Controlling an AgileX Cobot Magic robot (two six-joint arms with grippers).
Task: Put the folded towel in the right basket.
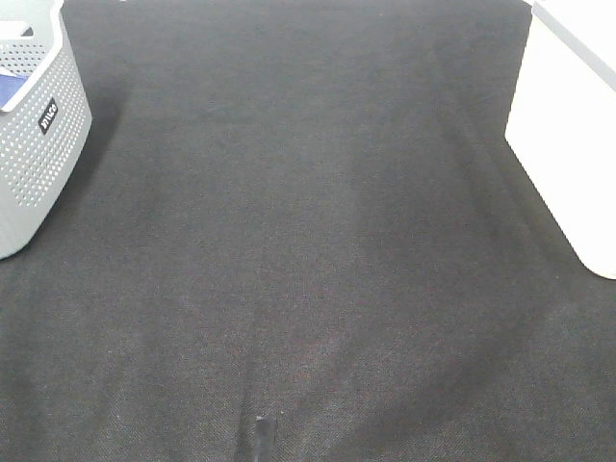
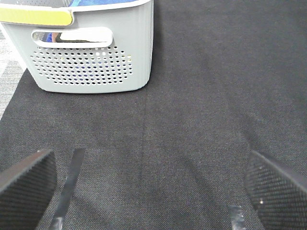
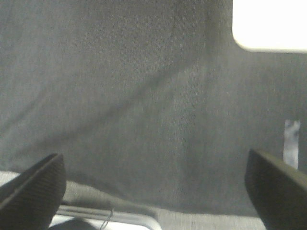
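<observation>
The right basket (image 1: 568, 125) is white and stands at the right edge of the black cloth; its corner also shows in the right wrist view (image 3: 268, 24). No loose folded towel shows on the cloth. A grey perforated basket (image 1: 34, 144) at the far left holds something blue (image 1: 12, 89); it also shows in the left wrist view (image 2: 91, 48). My left gripper (image 2: 151, 191) is open and empty above bare cloth in front of the grey basket. My right gripper (image 3: 153, 191) is open and empty near the cloth's edge. Neither gripper shows in the high view.
A black cloth (image 1: 308, 250) covers the table between the two baskets. A small dark strip (image 1: 262, 438) lies at its front edge. Tape strips (image 2: 69, 184) lie on the cloth near my left gripper, and one tape piece (image 3: 291, 143) lies near my right.
</observation>
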